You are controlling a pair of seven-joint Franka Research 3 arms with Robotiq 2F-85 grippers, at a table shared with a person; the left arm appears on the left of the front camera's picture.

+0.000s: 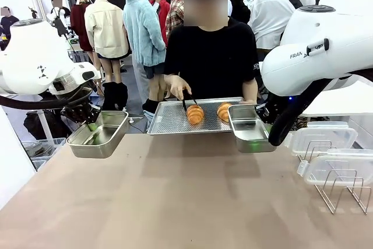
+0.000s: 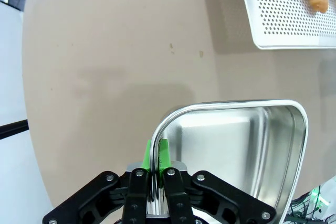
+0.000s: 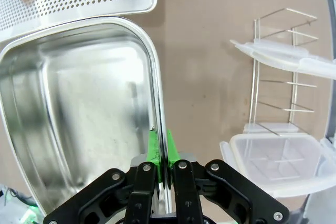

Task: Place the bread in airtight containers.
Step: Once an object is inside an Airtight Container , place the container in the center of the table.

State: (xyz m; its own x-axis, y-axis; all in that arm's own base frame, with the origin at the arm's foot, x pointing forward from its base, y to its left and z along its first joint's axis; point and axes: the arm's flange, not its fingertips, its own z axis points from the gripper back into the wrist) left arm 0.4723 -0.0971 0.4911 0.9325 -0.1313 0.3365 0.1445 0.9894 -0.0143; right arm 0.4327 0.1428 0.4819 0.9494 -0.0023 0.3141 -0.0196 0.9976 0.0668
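Across the table, your left gripper pinches the rim of the left pan and your right gripper that of the right pan. Both pans are offered lidless beside the tray, where the rolls sit, likely so the person's tongs can load them.

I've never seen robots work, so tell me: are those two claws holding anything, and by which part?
Yes. The left gripper pinches one steel container by its side wall; the right gripper pinches the second container likewise.

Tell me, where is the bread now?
Front view: the bread lies on the perforated tray at the far side, between the left pan and the right pan.
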